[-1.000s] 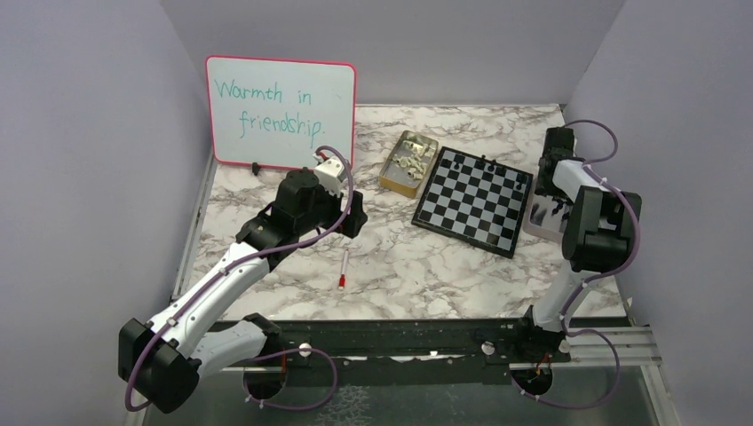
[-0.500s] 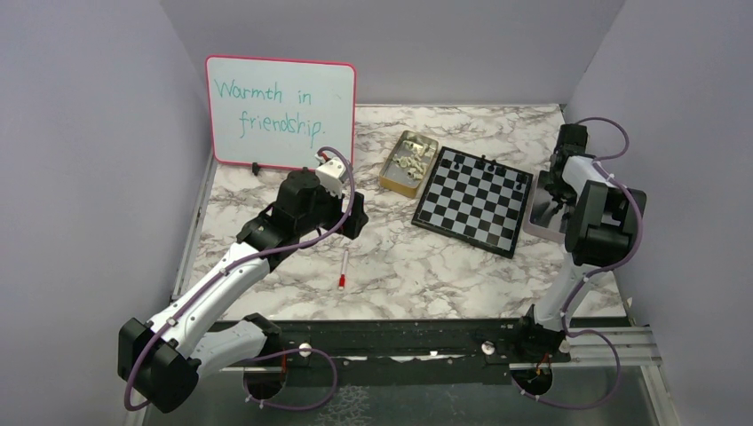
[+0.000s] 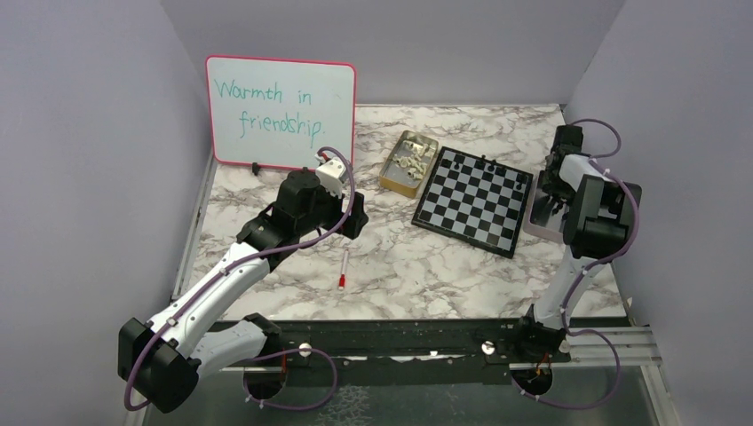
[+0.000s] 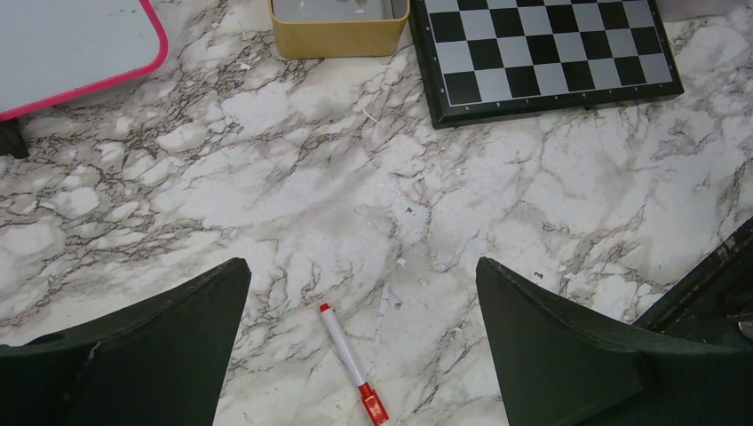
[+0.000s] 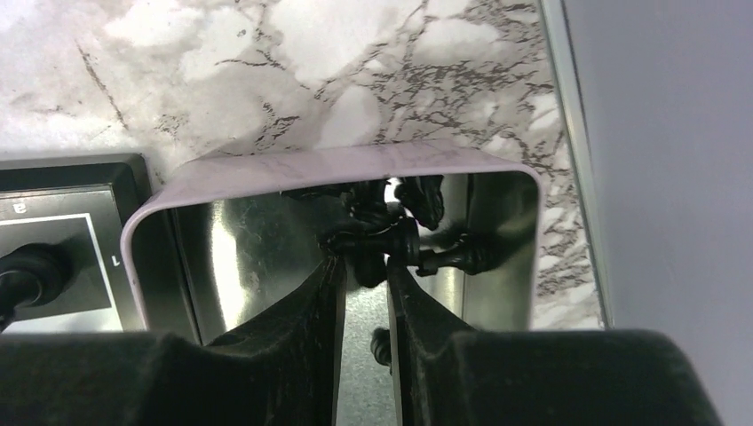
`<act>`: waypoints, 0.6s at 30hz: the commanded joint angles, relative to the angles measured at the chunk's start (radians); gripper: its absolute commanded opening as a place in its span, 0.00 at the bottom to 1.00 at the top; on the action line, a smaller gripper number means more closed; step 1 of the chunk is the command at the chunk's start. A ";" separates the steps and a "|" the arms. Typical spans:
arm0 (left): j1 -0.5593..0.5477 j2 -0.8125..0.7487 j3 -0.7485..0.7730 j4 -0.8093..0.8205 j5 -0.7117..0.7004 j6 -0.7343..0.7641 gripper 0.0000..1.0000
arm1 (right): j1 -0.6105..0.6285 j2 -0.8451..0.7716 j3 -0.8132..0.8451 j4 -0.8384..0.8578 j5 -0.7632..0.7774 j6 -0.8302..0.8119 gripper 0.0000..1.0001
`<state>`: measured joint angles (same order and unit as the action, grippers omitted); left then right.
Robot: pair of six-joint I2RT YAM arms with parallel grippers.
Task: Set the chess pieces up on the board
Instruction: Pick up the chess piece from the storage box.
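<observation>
The board (image 3: 473, 202) lies at the right of the middle, with a few black chess pieces (image 3: 457, 164) on its far row. Cream pieces fill a yellow tin (image 3: 409, 161) to its left. My right gripper (image 5: 364, 266) reaches down into a pink-rimmed metal tin (image 5: 328, 164) beside the board's right edge. Its jaws are open by a narrow gap, with a black piece (image 5: 368, 253) from the heap (image 5: 417, 200) between the tips; I cannot tell whether they touch it. My left gripper (image 4: 362, 266) hangs wide open above bare marble, holding nothing.
A red-capped white marker (image 4: 351, 362) lies on the marble under my left gripper. A pink-framed whiteboard (image 3: 280, 111) with green writing leans at the back left. Purple walls close in on both sides, the right one (image 5: 666, 160) close to the pink tin.
My right gripper has shifted over the pink tin, dipped into it, and its jaws have narrowed round a black piece. The left arm has not moved.
</observation>
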<state>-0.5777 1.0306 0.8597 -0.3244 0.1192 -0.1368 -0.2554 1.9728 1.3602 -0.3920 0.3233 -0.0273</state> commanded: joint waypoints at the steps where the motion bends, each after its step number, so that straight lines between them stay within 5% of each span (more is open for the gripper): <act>1: -0.003 -0.016 -0.005 0.009 -0.015 0.006 0.98 | -0.004 0.050 0.042 -0.041 -0.053 -0.005 0.27; 18: -0.003 -0.012 -0.004 0.010 -0.015 0.007 0.98 | -0.004 0.042 0.090 -0.107 -0.049 0.004 0.27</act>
<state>-0.5777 1.0306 0.8597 -0.3244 0.1188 -0.1368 -0.2554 2.0178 1.4223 -0.4652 0.2874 -0.0238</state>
